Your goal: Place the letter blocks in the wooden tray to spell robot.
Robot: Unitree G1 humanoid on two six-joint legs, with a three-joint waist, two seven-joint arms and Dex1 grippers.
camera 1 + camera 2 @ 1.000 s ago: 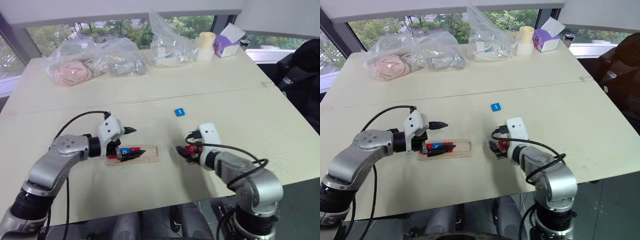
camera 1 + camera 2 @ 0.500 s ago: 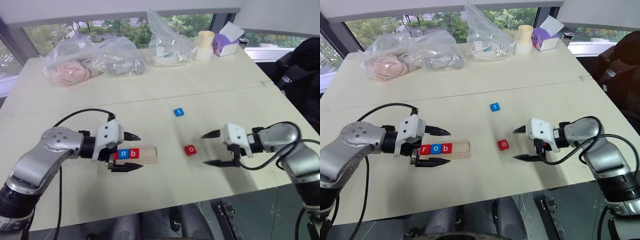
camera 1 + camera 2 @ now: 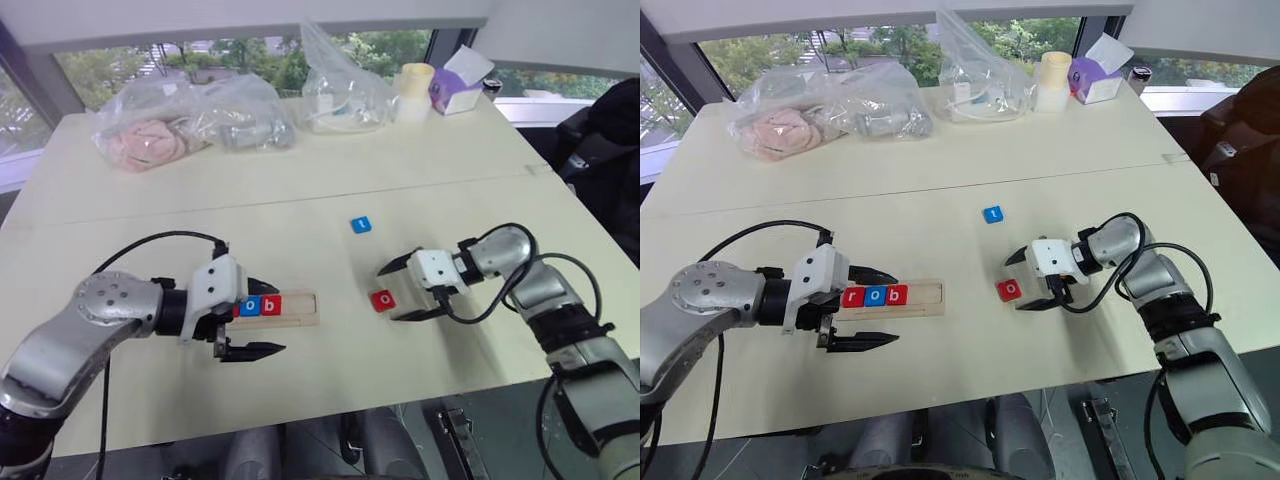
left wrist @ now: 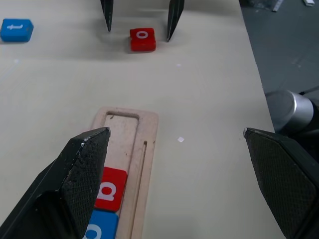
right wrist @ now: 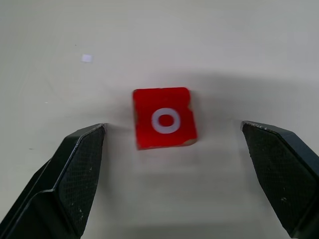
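Note:
The wooden tray (image 3: 923,297) lies near the table's front and holds three letter blocks at its left end: red r (image 3: 853,297), blue o (image 3: 874,296) and red b (image 3: 896,294). My left gripper (image 3: 896,305) is open at that end, one finger behind the tray and one in front, touching no tile. A loose red o block (image 3: 382,299) lies flat on the table right of the tray. My right gripper (image 3: 386,295) is open with a finger on either side of it; the fingers (image 5: 75,174) stand clear of the tile (image 5: 165,122). A blue t block (image 3: 361,225) lies farther back.
Clear plastic bags (image 3: 150,125) with soft goods lie along the table's far edge, next to a pale cup (image 3: 412,92) and a purple tissue box (image 3: 455,85). A dark chair (image 3: 605,150) stands past the right edge. A seam (image 3: 300,200) crosses the tabletop.
My right gripper left the red o on the table, swung out to the right, rolled over and came back to straddle it. My left gripper drew back from the tray, uncovering its tiles.

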